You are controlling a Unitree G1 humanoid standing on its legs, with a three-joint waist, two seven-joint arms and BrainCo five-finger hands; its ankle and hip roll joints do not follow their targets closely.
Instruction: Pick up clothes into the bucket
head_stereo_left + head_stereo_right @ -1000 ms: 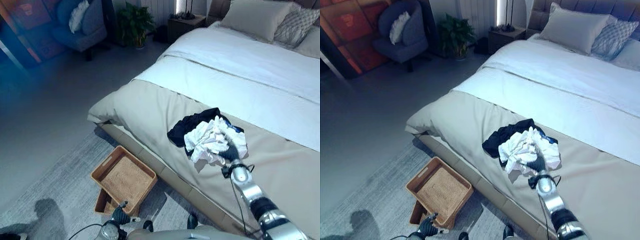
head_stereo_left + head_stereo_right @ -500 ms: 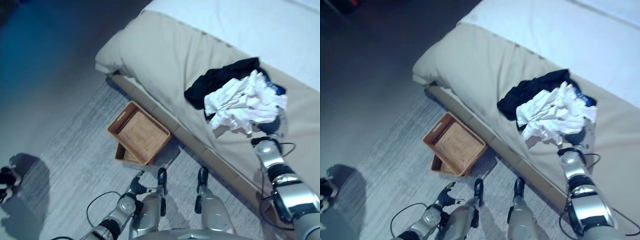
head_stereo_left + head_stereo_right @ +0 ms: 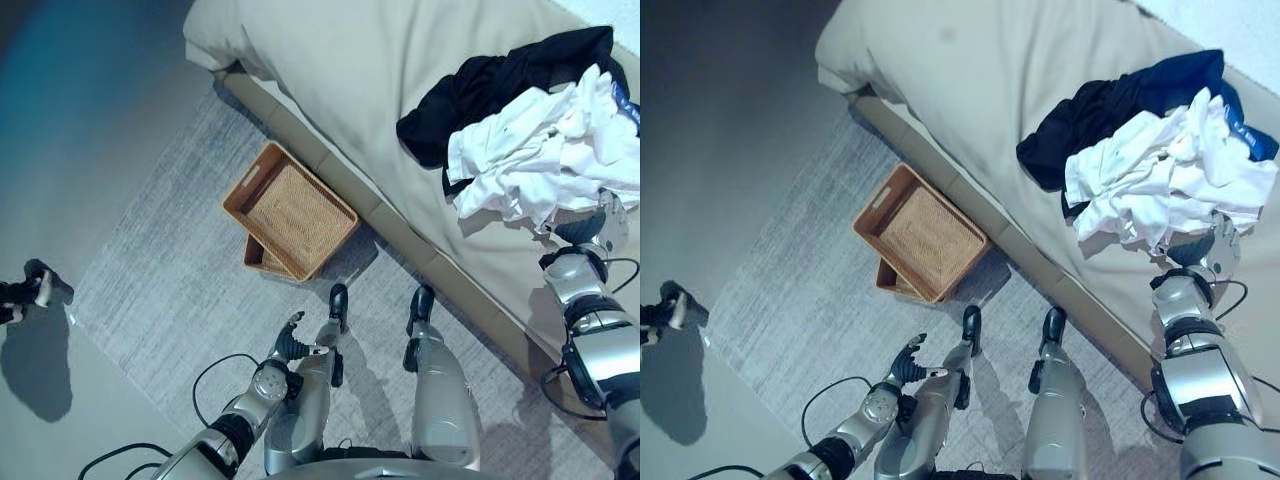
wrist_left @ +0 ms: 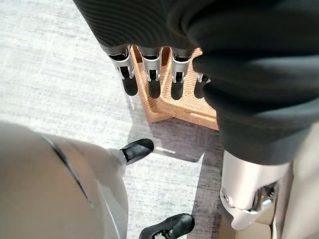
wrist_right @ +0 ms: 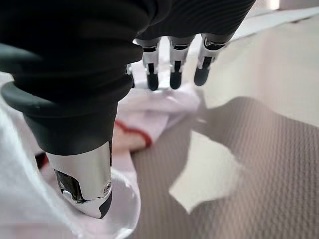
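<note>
I see the right hand unclenched at the white garment, seemingly touching; left hand relaxed above the rug.

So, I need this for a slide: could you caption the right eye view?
Right hand at crumpled white clothes atop dark garment on beige bed; woven brown basket waits on floor.

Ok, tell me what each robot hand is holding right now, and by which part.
Nothing is held. The right robot hand hovers with straight fingers at the near edge of the white garment on the bed. The left robot hand hangs open over the rug.
</note>
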